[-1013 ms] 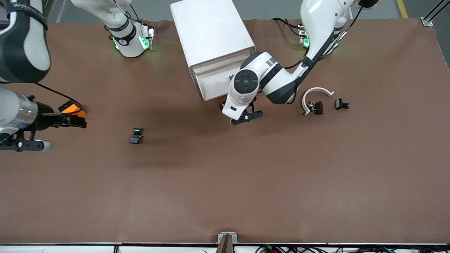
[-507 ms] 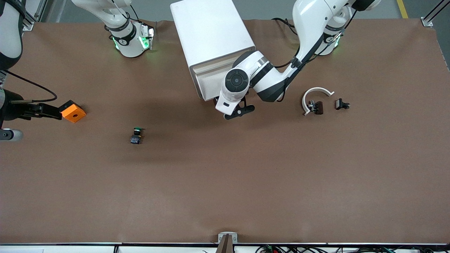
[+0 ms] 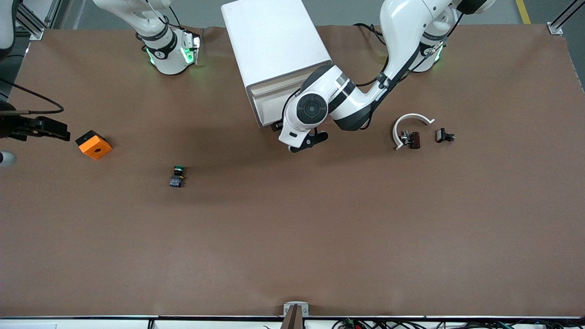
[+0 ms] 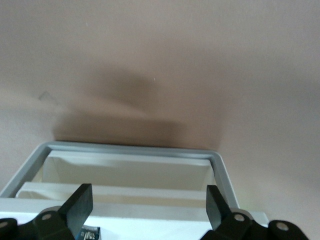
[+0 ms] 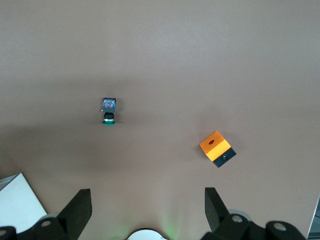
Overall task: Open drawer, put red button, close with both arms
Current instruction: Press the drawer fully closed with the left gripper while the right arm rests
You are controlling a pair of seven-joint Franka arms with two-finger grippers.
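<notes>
The white cabinet (image 3: 274,41) stands between the arms' bases, and its top drawer (image 3: 265,98) is pulled out toward the front camera. My left gripper (image 4: 150,200) is open over the drawer (image 4: 150,225). In the front view it is mostly hidden under the left wrist (image 3: 311,109). A small dark blue-grey piece (image 4: 90,234) lies in the drawer beside one finger. No red cap shows in any view. My right gripper (image 3: 52,129) is open and empty in the right wrist view (image 5: 147,200), at the right arm's end of the table.
An orange cube (image 3: 93,145) (image 5: 216,148) lies beside the right gripper. The green-capped button (image 3: 177,176) (image 5: 108,111) lies nearer the front camera. A white curved piece (image 3: 413,119), a dark clip (image 3: 411,138) and a small black part (image 3: 444,135) lie toward the left arm's end.
My right gripper has drawn back from the orange cube toward the table's end. My left wrist has shifted over the drawer toward the right arm's end.
</notes>
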